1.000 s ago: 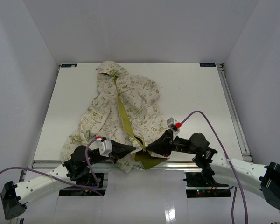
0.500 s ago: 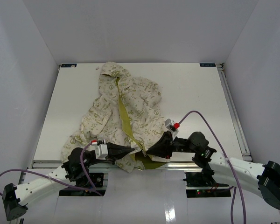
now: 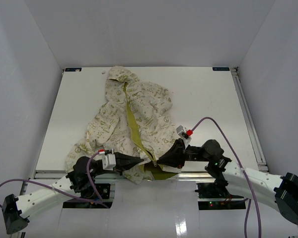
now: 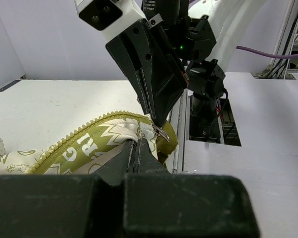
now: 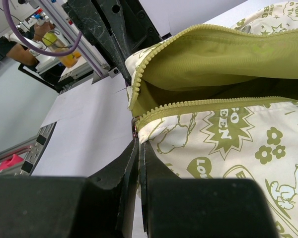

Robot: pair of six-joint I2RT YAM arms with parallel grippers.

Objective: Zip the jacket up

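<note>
Lying crumpled on the white table [image 3: 208, 99], the jacket [image 3: 131, 119] covers the table's left-middle part. It is cream cloth printed all over with olive-green flowers, stars and lettering. One long sleeve [image 3: 82, 146] trails toward the table's near left corner, and the hood [image 3: 116, 74] points at the table's far edge. The front is open. A narrow band of plain olive-green lining [image 3: 134, 126] runs down the middle from the hood toward the table's near edge, where the hem hangs slightly over.

At that near edge the left gripper [image 3: 139, 161] reaches in from the left. In its own wrist view its fingers [image 4: 137, 144] are pressed together on a fold of the printed hem, just below a curved row of pale green zipper teeth [image 4: 84, 130].

Just right of it, tip nearly to tip, the right gripper [image 3: 159, 161] comes in from the right. Its wrist view shows the fingers [image 5: 138, 144] pinched tight at the lower end of the zipper [image 5: 198, 104], where the two rows of teeth meet. Above that point the rows gape apart and show the olive inside. A small metal pull tab [image 4: 161, 132] sits at the tip of the right gripper in the left wrist view.
</note>
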